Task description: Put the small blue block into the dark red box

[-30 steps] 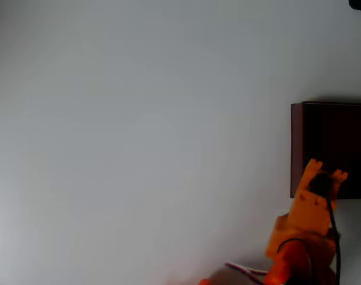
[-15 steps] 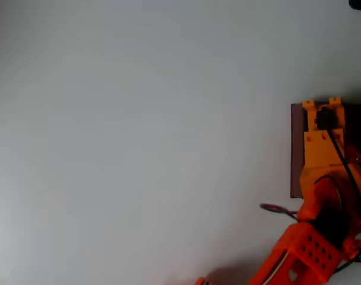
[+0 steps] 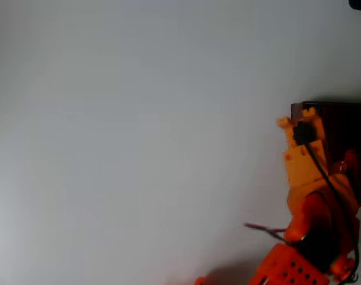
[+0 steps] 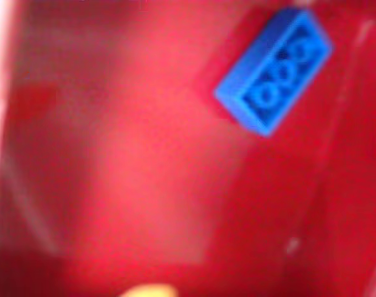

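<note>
Item: small blue block (image 4: 273, 70), studded, lying at two o'clock on dark red box (image 3: 347, 127) floor; likely light, rigid, best pinched across long sides. Gripper (image 3: 299, 119): grip state indiscernible.

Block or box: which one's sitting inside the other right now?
The small blue block is the one inside: it lies on the floor of the dark red box, with its circled face up.

Bare white tabletop (image 3: 139, 142), probably a lab or hobby bench

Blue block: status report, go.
Hand over the box's left wall, open or shut unclear. Blue block lying free on the red box floor. Nothing in the way.
</note>
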Motion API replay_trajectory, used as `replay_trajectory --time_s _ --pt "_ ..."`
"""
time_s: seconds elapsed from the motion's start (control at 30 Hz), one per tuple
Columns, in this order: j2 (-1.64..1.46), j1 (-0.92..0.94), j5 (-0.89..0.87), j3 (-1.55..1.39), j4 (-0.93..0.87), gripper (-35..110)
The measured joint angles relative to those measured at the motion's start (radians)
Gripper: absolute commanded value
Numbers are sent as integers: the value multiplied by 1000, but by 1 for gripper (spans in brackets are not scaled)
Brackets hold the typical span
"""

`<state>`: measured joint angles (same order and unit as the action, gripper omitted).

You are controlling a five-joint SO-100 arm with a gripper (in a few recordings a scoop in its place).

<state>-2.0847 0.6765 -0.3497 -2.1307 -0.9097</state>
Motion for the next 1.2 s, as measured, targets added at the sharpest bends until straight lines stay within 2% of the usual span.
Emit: replay_trajectory --time_s 0.2,0.43,0.57,0.8,0.97,1.2 --pt "-437 -123 117 -160 -184 5" --pt "-962 -411 184 -351 -428 0" --pt "-1181 -592 227 -454 -502 0" --pt "-1247 -891 354 -568 -534 0" --pt "-1261 -1058 379 -701 -500 0" --pt "-1267 -1117 377 -850 -443 0"
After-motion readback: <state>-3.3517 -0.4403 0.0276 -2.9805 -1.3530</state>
